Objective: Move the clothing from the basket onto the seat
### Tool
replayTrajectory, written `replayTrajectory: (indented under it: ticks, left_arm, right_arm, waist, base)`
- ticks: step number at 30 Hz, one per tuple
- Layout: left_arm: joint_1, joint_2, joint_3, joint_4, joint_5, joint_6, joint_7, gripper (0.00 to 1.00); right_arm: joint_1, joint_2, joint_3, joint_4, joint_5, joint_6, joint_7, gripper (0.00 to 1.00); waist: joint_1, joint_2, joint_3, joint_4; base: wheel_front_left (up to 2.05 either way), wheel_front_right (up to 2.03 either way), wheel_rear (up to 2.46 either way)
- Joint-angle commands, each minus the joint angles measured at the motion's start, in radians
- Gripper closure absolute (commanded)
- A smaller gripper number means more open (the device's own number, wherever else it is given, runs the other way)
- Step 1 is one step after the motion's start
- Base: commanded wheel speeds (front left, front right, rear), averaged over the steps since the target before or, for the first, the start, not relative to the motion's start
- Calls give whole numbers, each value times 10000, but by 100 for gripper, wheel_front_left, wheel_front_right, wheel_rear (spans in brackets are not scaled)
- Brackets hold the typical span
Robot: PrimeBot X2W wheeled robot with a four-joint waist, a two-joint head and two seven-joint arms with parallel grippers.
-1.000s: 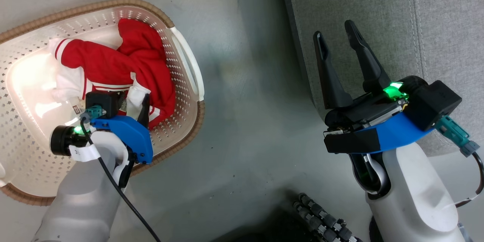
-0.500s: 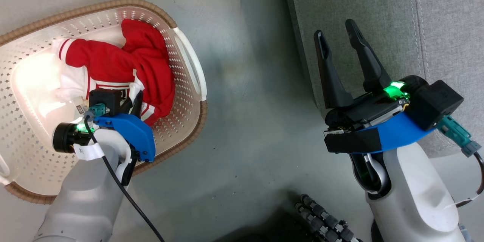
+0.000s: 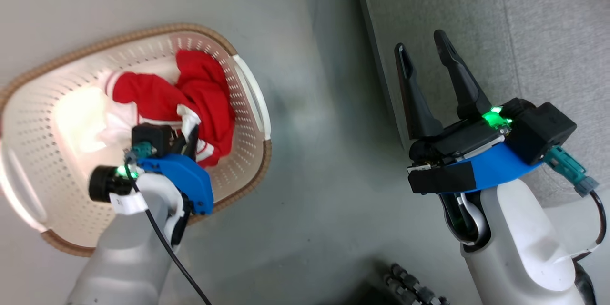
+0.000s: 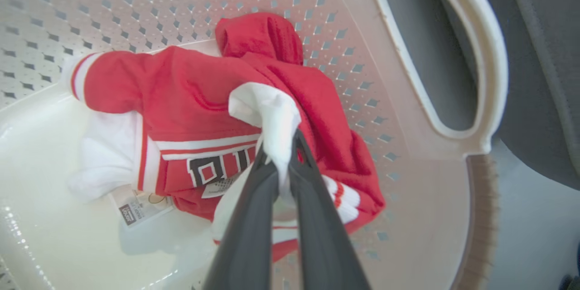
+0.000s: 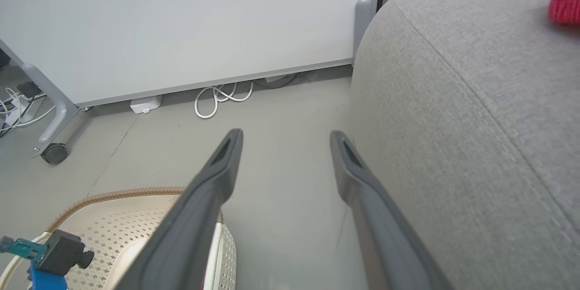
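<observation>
One gripper (image 4: 283, 150), left, tight on clothing (image 4: 195, 95)

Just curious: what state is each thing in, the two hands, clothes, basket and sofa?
Left hand: shut on a white fold of the clothing.
Right hand: open, empty.
Clothing: crumpled inside the basket.
Basket: upright on the floor.
Sofa: this clothing not yet on it.

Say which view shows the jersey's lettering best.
The left wrist view: the lettering is close and sharp. In the head view the left wrist covers it; in the right wrist view a gripper finger blocks the basket's inside.
</observation>
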Motion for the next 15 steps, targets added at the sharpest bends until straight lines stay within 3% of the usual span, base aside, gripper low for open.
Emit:
replayTrajectory:
  ticks: [1,15]
  left_arm:
    - [122,-42,-71,-67,-71,-9,-78,100]
    - [1628,-448,-805,-1322,-686,-10,-161,100]
  right_arm:
    - [65,23,-28,67,-72,1,-34,0]
    - [867,15,69,1050,-417,1,11,0]
  waist:
    - [0,0,-505,219]
    - [0,0,-3755,943]
  base:
    - [0,0,0]
    - [0,0,0]
